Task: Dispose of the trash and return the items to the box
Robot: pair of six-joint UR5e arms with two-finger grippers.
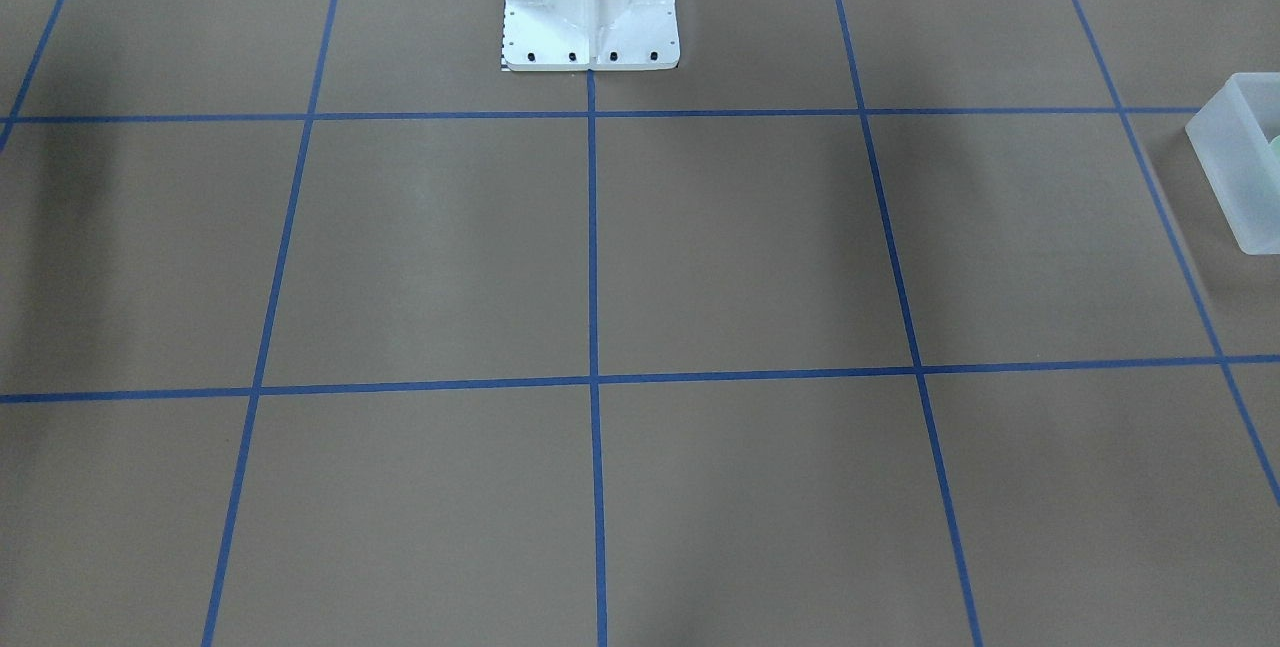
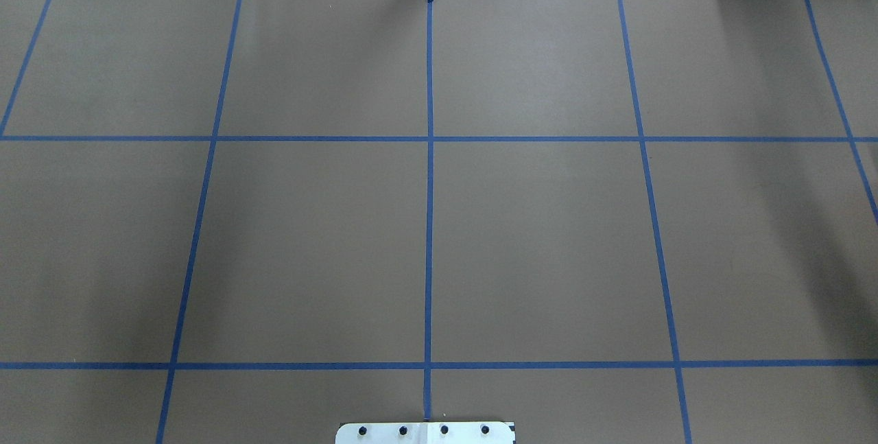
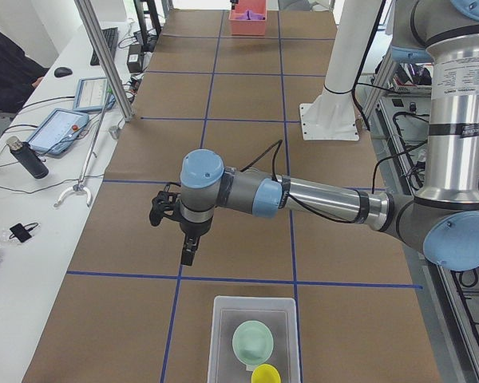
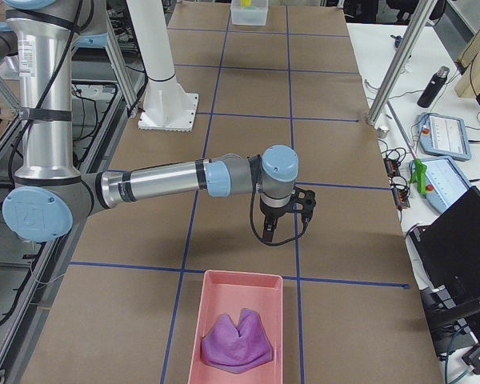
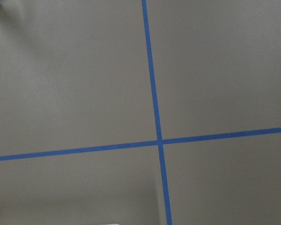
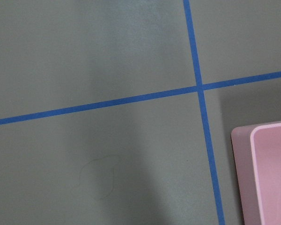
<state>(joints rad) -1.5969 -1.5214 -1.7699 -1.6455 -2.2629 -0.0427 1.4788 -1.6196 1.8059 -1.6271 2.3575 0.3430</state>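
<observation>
The box (image 3: 223, 339) at the table's (image 3: 239, 152) left end holds the green bowl (image 3: 252, 341) and yellow cup (image 3: 265, 373) side by side. The left gripper (image 3: 188, 254) hangs near the box, apart from it; the right gripper (image 4: 266, 234) hangs near a pink tray (image 4: 212, 320) holding purple cloth (image 4: 238, 342). Whether either is clenched or released, I cannot tell.

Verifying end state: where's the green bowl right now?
Exterior left view: the mint-green bowl sits inside the translucent bin at the near end of the table, robot's left side, yellow cup beside it.
</observation>
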